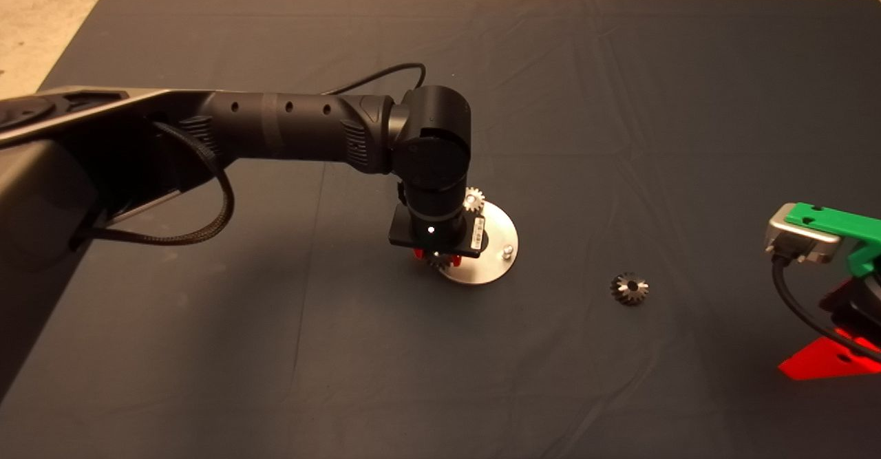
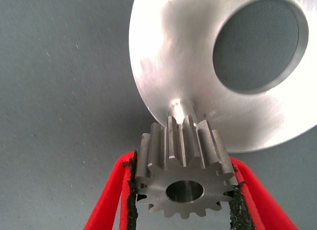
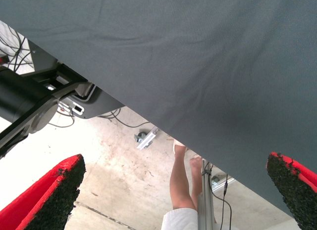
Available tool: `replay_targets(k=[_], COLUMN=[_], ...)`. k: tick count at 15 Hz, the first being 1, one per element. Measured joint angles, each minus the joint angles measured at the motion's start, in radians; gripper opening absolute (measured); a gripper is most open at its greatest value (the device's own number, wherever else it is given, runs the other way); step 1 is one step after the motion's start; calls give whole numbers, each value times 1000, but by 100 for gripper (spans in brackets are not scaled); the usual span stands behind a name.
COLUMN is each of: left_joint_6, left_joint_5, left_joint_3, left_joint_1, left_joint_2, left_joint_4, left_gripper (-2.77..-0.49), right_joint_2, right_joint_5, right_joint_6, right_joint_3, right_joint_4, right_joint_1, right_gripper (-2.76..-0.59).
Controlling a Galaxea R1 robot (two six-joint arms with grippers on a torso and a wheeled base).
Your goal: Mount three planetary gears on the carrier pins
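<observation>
The round shiny carrier disc (image 1: 495, 239) lies mid-mat, partly under my left arm. One gear (image 1: 473, 199) sits on the disc's far pin. A bare pin (image 1: 508, 250) stands at the disc's right side. My left gripper (image 2: 183, 190) is shut on a silver gear (image 2: 184, 175) and holds it at the disc's near-left edge, right by a pin (image 2: 178, 109) on the disc (image 2: 188, 57); the gear shows in the head view (image 1: 436, 260) too. A darker gear (image 1: 629, 288) lies loose on the mat to the right. My right gripper (image 3: 173, 190) is open, parked at the mat's right edge.
The dark mat (image 1: 619, 101) covers the table, with bare floor (image 1: 41, 25) beyond its far left corner. The right wrist view looks past the mat's edge (image 3: 198, 67) at the floor, a person's legs (image 3: 183, 185) and cables.
</observation>
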Motion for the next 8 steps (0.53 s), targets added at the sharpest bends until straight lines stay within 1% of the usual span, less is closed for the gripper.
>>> replay_targets(k=[4, 8], left_joint_6=[9, 15], left_joint_5=[-2, 0], left_joint_3=[-13, -21], left_joint_1=[-4, -5], left_joint_2=[1, 7], left_joint_4=[-1, -4], left_gripper=[-232, -232], right_joint_2=[0, 0], right_joint_5=[0, 0], right_joint_6=[0, 0], right_joint_3=[0, 0], right_joint_4=[0, 0], right_joint_1=[0, 0], right_gripper=[-63, -63])
